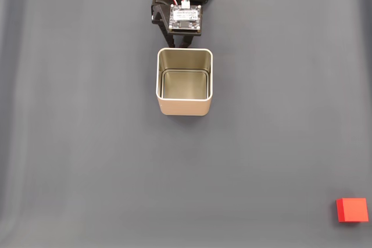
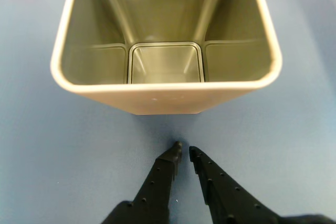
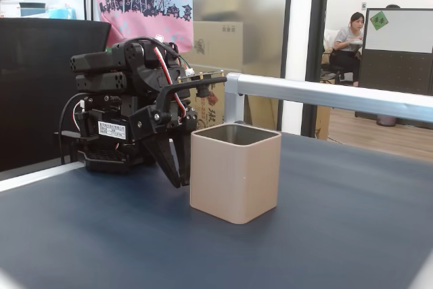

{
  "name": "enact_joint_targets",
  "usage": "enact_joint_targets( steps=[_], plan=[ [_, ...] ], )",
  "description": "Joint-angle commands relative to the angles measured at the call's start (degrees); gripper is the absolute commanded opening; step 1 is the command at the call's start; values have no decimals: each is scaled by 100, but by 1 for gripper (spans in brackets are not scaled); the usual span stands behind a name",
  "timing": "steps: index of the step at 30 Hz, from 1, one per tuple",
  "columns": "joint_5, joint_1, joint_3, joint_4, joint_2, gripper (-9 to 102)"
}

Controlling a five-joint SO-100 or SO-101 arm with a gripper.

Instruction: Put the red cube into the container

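Overhead, low side, perhaps close wrist.

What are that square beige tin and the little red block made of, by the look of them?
The square beige-walled tin looks like thin metal: its inside is shiny and mirrors its own walls in the wrist view, while the outside seems matte. The small red block is plain and matte with sharp edges; perhaps painted wood, foam or plastic, I cannot tell which.

Claw (image 2: 183, 151) nearly closed, tips low just beside the container (image 1: 185, 105), its near wall blocking the way straight ahead, open tabletop (image 1: 87, 161) to either side, wide bare stretch between container and red cube (image 1: 352, 209) far off near one corner
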Motion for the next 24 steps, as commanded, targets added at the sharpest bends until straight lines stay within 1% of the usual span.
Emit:
enact_joint_targets(
  steps=[1,8,14,19,24],
  plan=[
    [70,70,62,35,404,1],
    [-62,18,62,44,404,1],
    [-97,-677,62,35,404,0],
    [-264,-1213,62,-316,343,3],
    [-299,-2048,53,-940,105,5]
  ],
)
